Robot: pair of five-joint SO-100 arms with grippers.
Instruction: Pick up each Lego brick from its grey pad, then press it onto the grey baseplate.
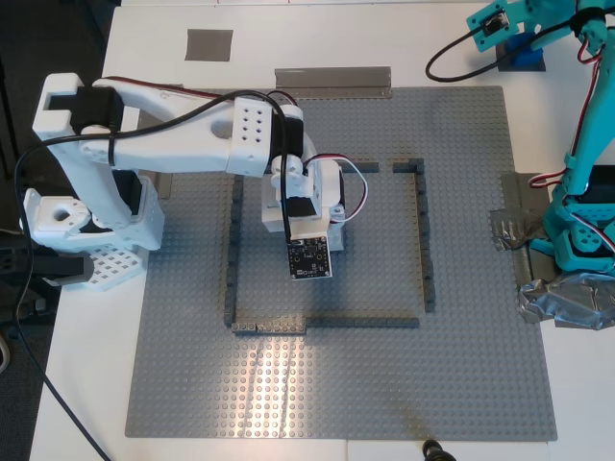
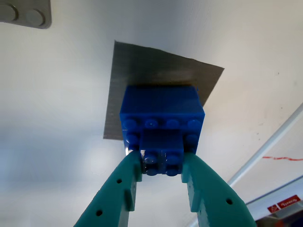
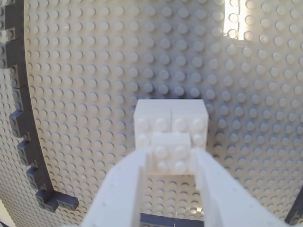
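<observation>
A bright blue Lego brick is clamped at its near edge between the teal fingers of my first gripper, over a grey pad. I cannot tell whether it rests on the pad. In the exterior view this brick shows at the far right, under the teal gripper. My second gripper, white, is shut on a white Lego brick just over the studs of the grey baseplate. In the exterior view that gripper hangs inside the dark frame and hides the white brick. A second grey pad lies bare at the far left.
A low dark grey brick frame outlines a square on the baseplate. An olive tape strip lies along its far edge. A silver tape wad sits by the teal arm's base on the exterior view's right.
</observation>
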